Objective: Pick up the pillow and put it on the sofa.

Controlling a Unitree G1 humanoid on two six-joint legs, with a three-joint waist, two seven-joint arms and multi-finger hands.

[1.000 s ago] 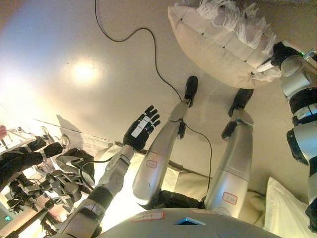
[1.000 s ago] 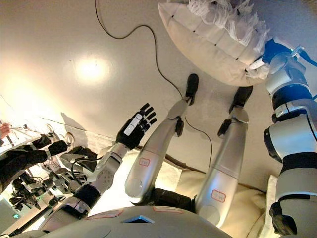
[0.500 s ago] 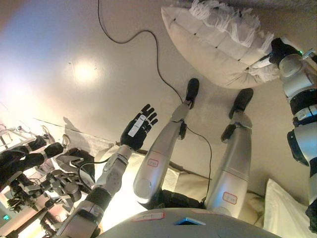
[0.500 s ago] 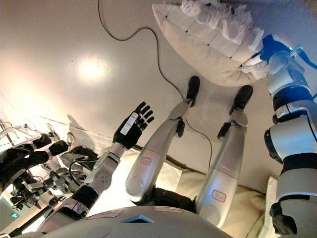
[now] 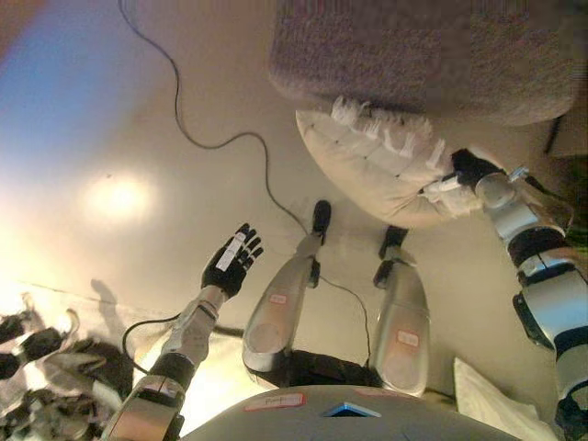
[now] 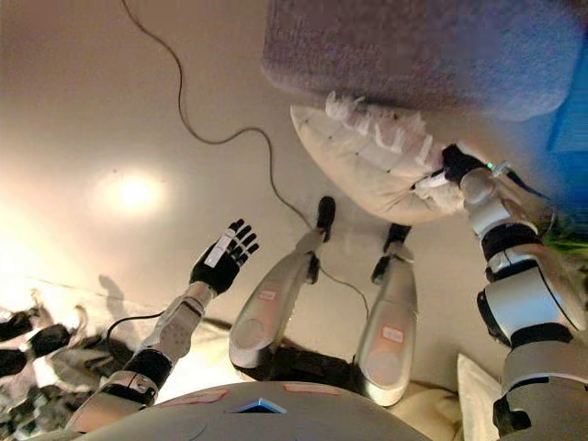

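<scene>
L hand near, fingers straight, holding nothing, over bare floor. R hand farther, clamped on fringed cream pillow, held up at front edge of grey sofa, beyond.

A cream pillow with a white fringe hangs tilted just below the grey sofa edge.

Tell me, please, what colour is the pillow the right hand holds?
Cream, with a white fringe; the pillow shows best in the left eye view.
</scene>
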